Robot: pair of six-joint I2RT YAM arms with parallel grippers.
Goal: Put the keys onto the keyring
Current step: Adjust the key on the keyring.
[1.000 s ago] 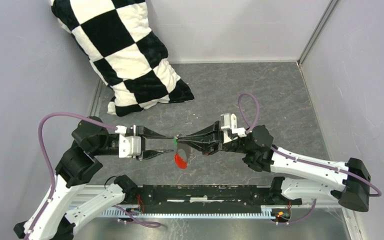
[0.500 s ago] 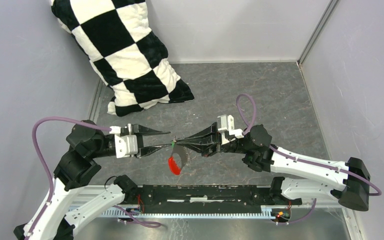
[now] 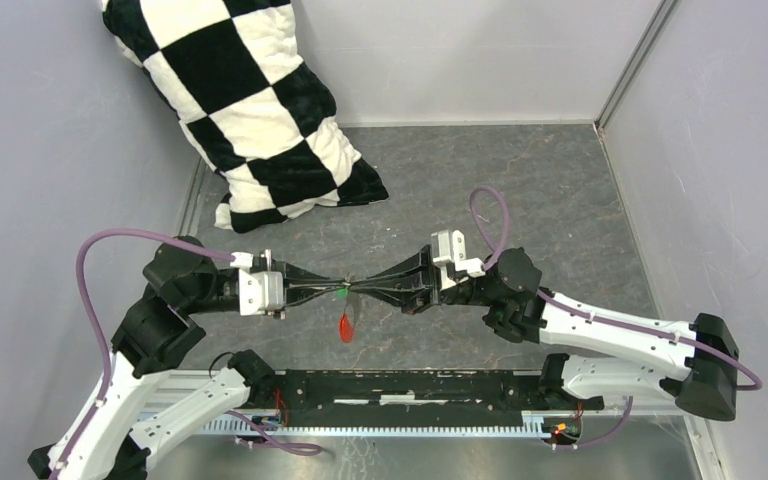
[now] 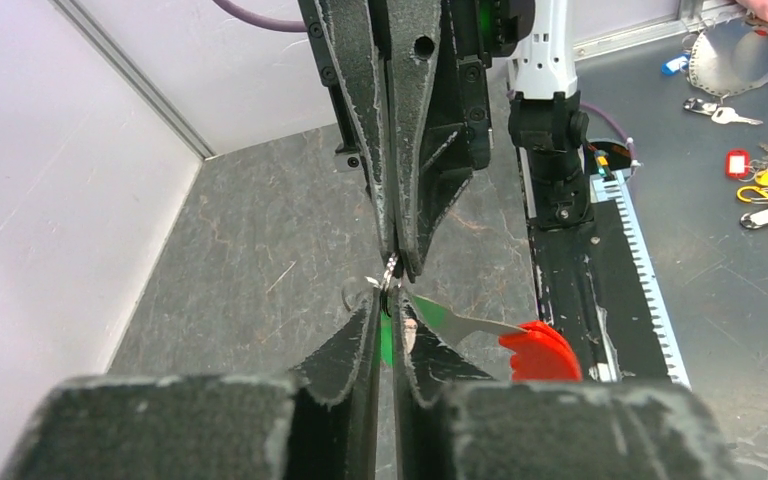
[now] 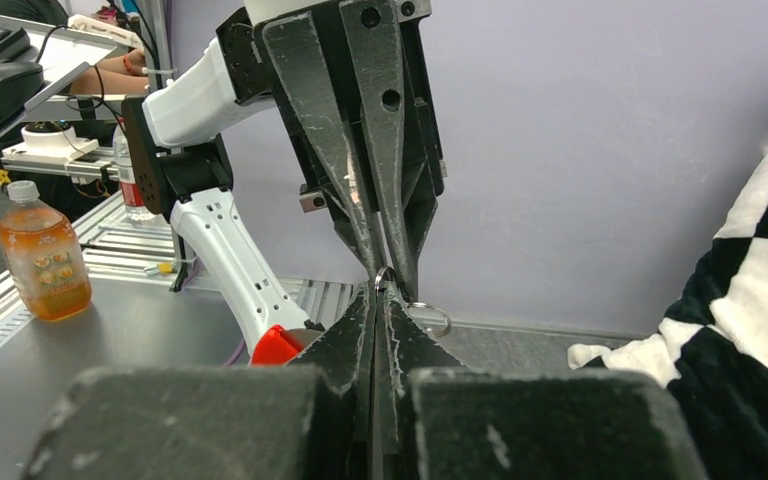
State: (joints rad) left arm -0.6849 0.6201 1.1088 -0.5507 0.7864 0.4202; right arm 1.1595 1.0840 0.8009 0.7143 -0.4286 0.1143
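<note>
Both grippers meet tip to tip above the middle of the grey floor. My left gripper point(image 3: 339, 290) is shut on the key point(image 4: 386, 340), whose green head shows just below its fingertips. My right gripper point(image 3: 357, 291) is shut on the keyring point(image 5: 384, 274), pinching a thin silvery loop at its tips. A second silvery ring point(image 5: 430, 318) sticks out beside those tips. The keyring's red tag point(image 3: 345, 327) hangs below the meeting point and also shows in the left wrist view as the tag point(image 4: 540, 350). The key's blade shows between the green head and the red tag.
A black-and-white checkered pillow point(image 3: 250, 110) leans in the back left corner. Grey walls close the floor on three sides. The arms' black base rail point(image 3: 410, 385) runs along the near edge. Loose keys and tags point(image 4: 760, 185) and a drink bottle point(image 5: 45, 265) lie outside the cell.
The left gripper's jaws, apart a second ago, have closed on the green key. The red tag has swung left and now hangs edge-on below the tips.
</note>
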